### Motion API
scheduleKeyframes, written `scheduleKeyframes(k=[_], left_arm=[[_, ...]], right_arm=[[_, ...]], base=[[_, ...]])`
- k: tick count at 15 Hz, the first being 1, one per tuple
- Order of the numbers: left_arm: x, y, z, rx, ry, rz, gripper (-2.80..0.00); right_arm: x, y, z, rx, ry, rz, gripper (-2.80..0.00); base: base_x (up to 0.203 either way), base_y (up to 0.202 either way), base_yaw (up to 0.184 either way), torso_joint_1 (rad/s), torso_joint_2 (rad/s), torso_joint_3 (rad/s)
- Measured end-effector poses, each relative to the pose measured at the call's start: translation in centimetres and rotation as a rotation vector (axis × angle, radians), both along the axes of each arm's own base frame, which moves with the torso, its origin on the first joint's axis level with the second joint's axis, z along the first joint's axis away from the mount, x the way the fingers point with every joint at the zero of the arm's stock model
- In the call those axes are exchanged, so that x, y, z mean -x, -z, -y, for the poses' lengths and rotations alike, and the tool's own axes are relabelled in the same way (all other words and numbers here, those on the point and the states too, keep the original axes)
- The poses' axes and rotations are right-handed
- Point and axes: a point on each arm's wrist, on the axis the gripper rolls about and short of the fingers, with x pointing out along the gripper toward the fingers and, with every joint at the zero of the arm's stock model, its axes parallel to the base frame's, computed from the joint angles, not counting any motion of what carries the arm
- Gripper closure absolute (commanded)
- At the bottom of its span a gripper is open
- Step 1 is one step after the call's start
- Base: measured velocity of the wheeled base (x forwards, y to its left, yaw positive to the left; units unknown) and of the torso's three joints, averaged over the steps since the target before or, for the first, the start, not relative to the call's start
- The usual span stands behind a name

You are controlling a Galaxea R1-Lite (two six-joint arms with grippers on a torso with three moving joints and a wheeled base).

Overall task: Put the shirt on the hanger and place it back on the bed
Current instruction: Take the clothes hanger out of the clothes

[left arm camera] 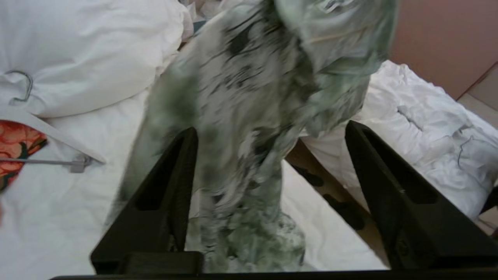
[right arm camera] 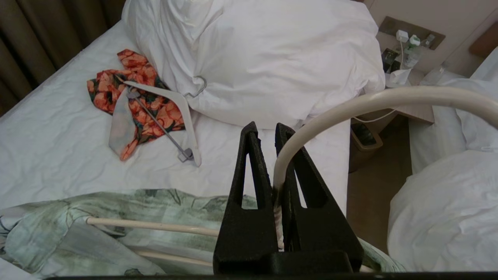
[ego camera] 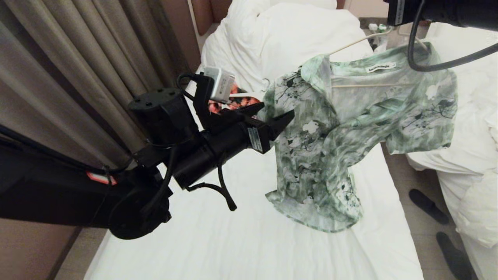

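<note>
The green and white shirt (ego camera: 334, 147) hangs on the cream wire hanger (ego camera: 350, 43) above the bed (ego camera: 233, 241), its hem resting on the sheet. My right gripper (right arm camera: 265, 128) is shut on the hanger's neck (right arm camera: 278, 171), holding it up at the upper right. The shirt's collar and shoulders (right arm camera: 116, 210) drape over the hanger's arms. My left gripper (ego camera: 277, 109) is open beside the shirt's left sleeve. In the left wrist view the shirt (left arm camera: 249, 116) hangs blurred in front of the wide-apart fingers (left arm camera: 183, 163) of the left gripper (left arm camera: 270, 132), and nothing is pinched.
An orange floral garment (right arm camera: 136, 101) with a thick white hanger (right arm camera: 186, 116) lies by the big white pillows (ego camera: 291, 35). Curtains (ego camera: 78, 77) run along the left. A second bed with a duvet (ego camera: 474, 155), dark slippers (ego camera: 428, 206), a bin (right arm camera: 363, 140) and a nightstand (right arm camera: 408, 42) are on the right.
</note>
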Motion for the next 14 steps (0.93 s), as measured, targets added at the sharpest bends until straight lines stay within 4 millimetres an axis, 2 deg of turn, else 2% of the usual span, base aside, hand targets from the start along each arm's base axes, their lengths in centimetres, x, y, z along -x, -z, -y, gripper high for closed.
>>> scheduleKeyframes(k=[5,9,14], left_arm=[[2.9,-0.4,3.8,0.033,-0.048,-0.031,-2.80],[3.5,0.2,6.0,0.040,-0.071,-0.056,-2.80],[2.9,0.9,6.8,0.035,-0.082,-0.065,-2.80]], right_arm=[[0.0,0.8,-2.0,0.002,-0.031,-0.024,0.00],[0.5,1.6,-4.3,0.009,-0.071,-0.050,0.00],[0.8,2.1,-5.5,-0.017,-0.105,-0.071,0.00]], base=[[0.000,0.000,0.000,0.000,0.00,0.000],[0.000,0.000,0.000,0.000,0.00,0.000],[0.000,0.000,0.000,0.000,0.00,0.000]])
